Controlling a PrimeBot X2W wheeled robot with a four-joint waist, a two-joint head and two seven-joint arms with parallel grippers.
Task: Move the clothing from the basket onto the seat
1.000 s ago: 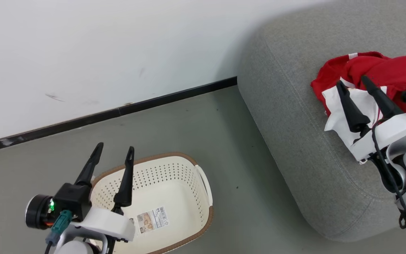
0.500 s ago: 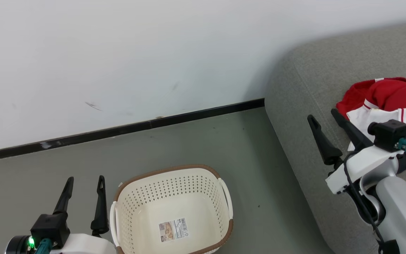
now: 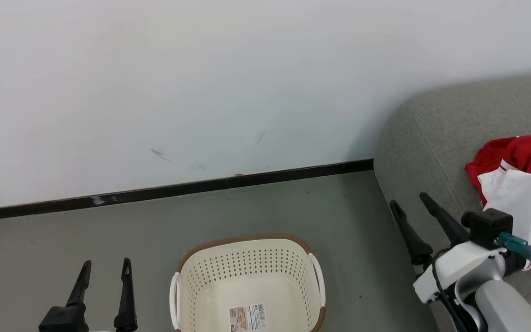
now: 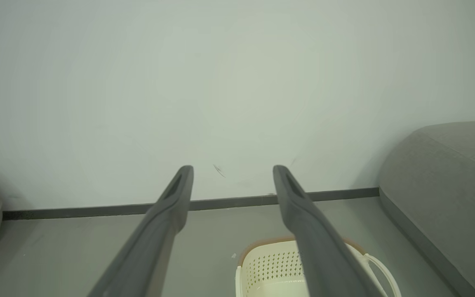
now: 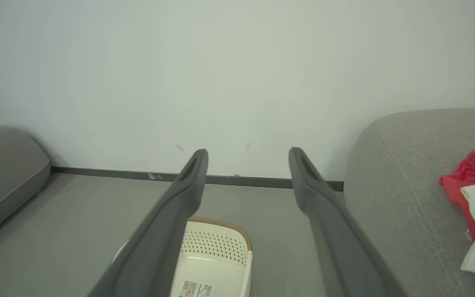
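The red and white clothing (image 3: 521, 184) lies in a heap on the grey seat (image 3: 436, 138) at the right, also seen as clothing (image 5: 474, 194) on the seat (image 5: 402, 173) in the right wrist view. The cream basket (image 3: 247, 283) stands on the floor at bottom centre with nothing in it but a barcode label; the basket (image 5: 215, 260) and basket (image 4: 278, 268) show below each wrist's fingers. My right gripper (image 3: 408, 207) is open over the seat's left edge, left of the clothing, holding nothing. My left gripper (image 3: 106, 265) is open and holds nothing, left of the basket.
A white wall (image 3: 201, 92) with a black skirting strip (image 3: 178, 191) runs behind the grey-green floor (image 3: 109, 230). Another grey cushion (image 5: 2, 173) sits at the far left in the right wrist view. Floor lies open between the basket and the seat.
The head camera has swung, shifting the whole scene right and down. My right gripper has drawn back off the clothing to the seat's left edge. My left gripper has moved from over the basket to its left.
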